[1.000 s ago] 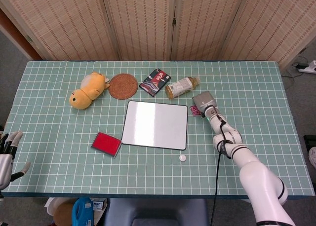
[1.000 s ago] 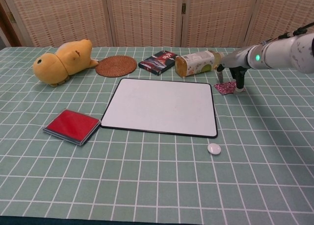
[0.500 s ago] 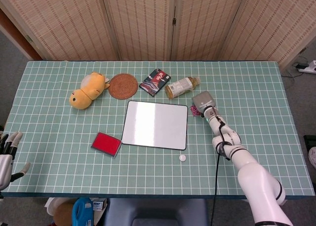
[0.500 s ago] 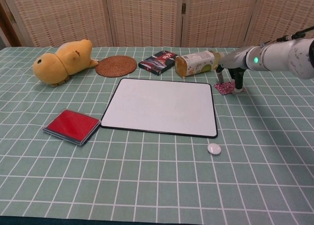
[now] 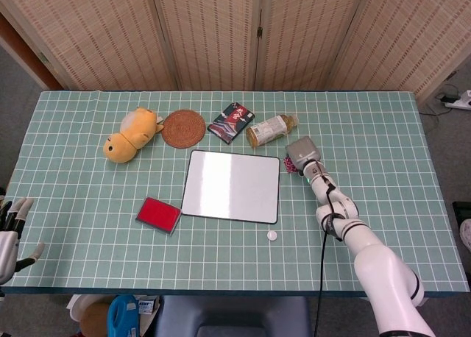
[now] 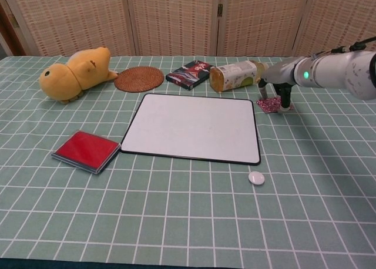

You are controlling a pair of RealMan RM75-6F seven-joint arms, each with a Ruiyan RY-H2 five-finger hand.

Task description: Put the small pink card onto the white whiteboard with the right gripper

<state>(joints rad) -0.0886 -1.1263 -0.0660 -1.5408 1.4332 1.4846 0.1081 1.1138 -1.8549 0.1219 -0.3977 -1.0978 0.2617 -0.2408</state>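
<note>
The small pink card [image 6: 270,104] lies flat on the green cloth just right of the white whiteboard [image 6: 194,127], near its far right corner. My right hand [image 6: 276,81] hangs over the card, and two dark fingers [image 6: 286,96] reach down at either side of it, apart. From the head view the right hand [image 5: 302,152] covers most of the card [image 5: 291,165], which peeks out at its left by the whiteboard [image 5: 232,185]. Whether the fingertips press the card is unclear. My left hand [image 5: 9,230] hovers open above the table's near left corner.
A bottle [image 6: 236,76] lies on its side just behind the card. A dark packet [image 6: 189,70], a round woven coaster [image 6: 139,79] and a yellow plush [image 6: 75,72] line the far side. A red pad [image 6: 86,151] and a small white disc [image 6: 256,177] lie near the whiteboard.
The right hand has stayed in place over the card. The card still lies in the same spot on the cloth. The left hand has barely moved.
</note>
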